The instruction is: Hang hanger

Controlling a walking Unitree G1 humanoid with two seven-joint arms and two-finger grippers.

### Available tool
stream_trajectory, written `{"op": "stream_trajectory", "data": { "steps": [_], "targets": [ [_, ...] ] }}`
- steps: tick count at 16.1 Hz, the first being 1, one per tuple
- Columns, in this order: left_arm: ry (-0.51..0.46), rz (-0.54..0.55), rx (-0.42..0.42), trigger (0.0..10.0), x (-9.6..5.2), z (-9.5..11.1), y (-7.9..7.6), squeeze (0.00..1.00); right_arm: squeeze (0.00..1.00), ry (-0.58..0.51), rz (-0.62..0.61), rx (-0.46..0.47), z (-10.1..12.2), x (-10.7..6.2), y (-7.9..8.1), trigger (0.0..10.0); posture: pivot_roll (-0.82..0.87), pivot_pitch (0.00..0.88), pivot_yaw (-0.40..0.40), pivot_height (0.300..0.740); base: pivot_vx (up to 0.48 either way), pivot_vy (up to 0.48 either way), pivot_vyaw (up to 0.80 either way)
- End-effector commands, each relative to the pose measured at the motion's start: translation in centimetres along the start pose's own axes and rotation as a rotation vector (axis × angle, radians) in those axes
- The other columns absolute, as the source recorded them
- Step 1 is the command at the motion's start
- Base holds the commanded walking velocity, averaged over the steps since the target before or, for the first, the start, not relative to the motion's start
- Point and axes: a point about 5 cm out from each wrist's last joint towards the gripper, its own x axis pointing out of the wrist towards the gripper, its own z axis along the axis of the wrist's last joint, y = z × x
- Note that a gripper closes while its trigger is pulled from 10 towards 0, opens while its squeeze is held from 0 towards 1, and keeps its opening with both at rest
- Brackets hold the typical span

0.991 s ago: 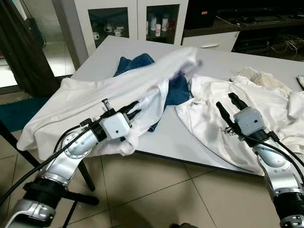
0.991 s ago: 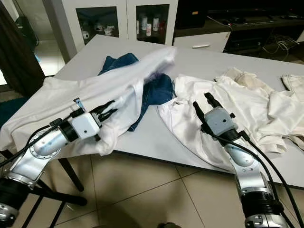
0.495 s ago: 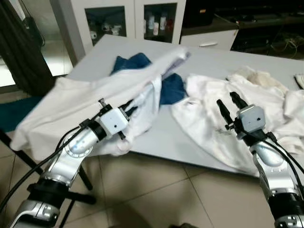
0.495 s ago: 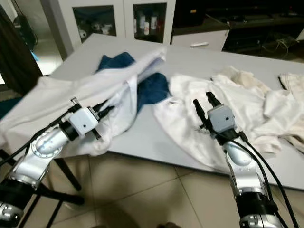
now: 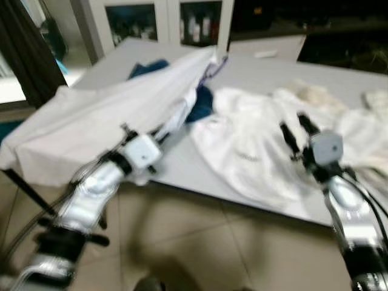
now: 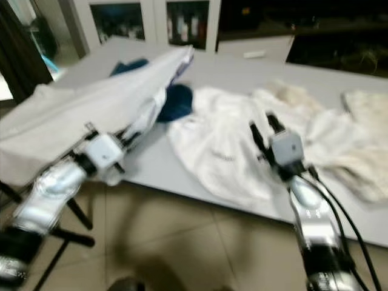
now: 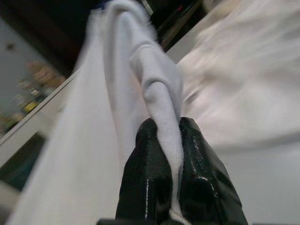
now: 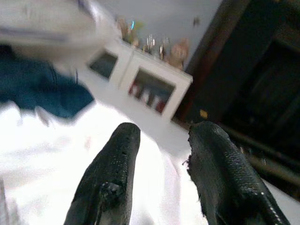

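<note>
left claw (image 7: 174, 140) pinching white shirt (image 5: 103, 112) | right claw (image 8: 161, 154) apart | print unreadable

Bare table (image 5: 176, 167) strip between white shirt (image 5: 109, 118) and white clothes (image 5: 254, 145); blue cloth (image 5: 200, 103) behind.

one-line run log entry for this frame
left hand: shut on white shirt, at table edge | right hand: open, above second white shirt | blue garment under shirt | views blurred
</note>
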Motion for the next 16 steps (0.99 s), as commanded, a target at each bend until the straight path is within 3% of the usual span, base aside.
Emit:
{"op": "stream_trajectory", "data": {
  "steps": [1,11,16],
  "targets": [
    [-0.032,0.012,0.045,10.0,0.2,0.8,1.0,0.00,0.00,-0.045,-0.004,0.000,1.0,0.6,-0.2,10.0,0.12,0.000,0.006,0.740,0.000,0.000,0.00],
    [0.020,-0.049,0.127,10.0,-0.5,-0.2,1.9,0.00,0.00,-0.051,0.010,-0.109,1.5,1.0,-0.9,10.0,0.13,0.000,-0.003,0.740,0.000,0.000,0.00],
    [0.077,-0.153,0.257,10.0,-2.2,-1.0,4.3,0.00,0.00,-0.054,0.078,-0.270,1.8,1.8,-1.1,10.0,0.13,0.000,-0.009,0.740,0.000,0.000,0.00]
  ]
}}
